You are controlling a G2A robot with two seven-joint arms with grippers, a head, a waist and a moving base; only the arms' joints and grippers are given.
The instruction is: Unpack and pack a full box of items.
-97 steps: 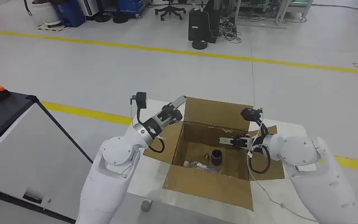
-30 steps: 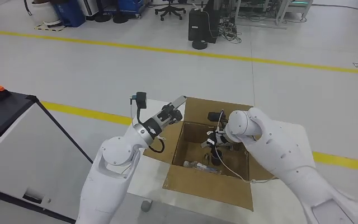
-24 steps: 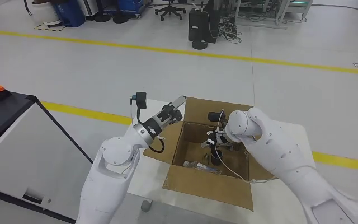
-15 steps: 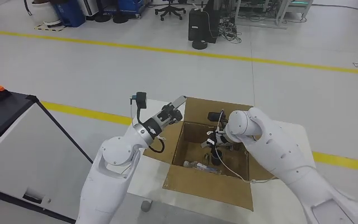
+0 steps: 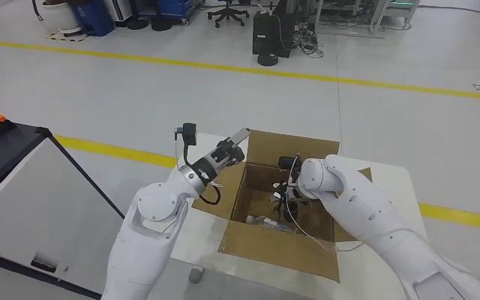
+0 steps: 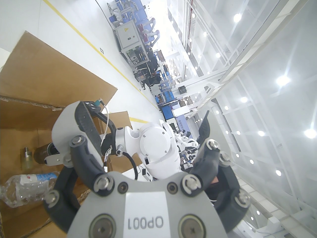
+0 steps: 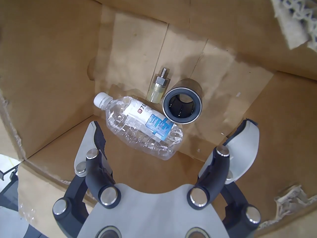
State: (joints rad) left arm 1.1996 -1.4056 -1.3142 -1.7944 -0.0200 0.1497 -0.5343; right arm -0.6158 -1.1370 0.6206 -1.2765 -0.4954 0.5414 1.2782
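Observation:
An open cardboard box [image 5: 274,251] stands on the white table. On its floor lie a clear plastic bottle [image 7: 143,122] with a white cap, a dark hollow cylinder [image 7: 183,105] and a small metal fitting [image 7: 159,85], all close together. My right gripper [image 7: 171,131] hangs open inside the box, just above the bottle, holding nothing; the top view shows this gripper [image 5: 283,206] below the box rim. My left gripper [image 5: 232,146] is open and empty, raised beside the box's left flap. In the left wrist view the bottle [image 6: 27,187] lies beyond the left gripper [image 6: 143,115].
Four box flaps [image 5: 292,144] fold outward around the opening. The white table [image 5: 390,180] has bare room to the right of the box. A black-topped stand [image 5: 22,142] is at the far left. A small grey object [image 5: 195,275] lies by the table's front corner.
My right arm has swung from the box's right side to over its middle and lowered the open gripper inside. In the last half second it shifted slightly leftward. The left arm is still.

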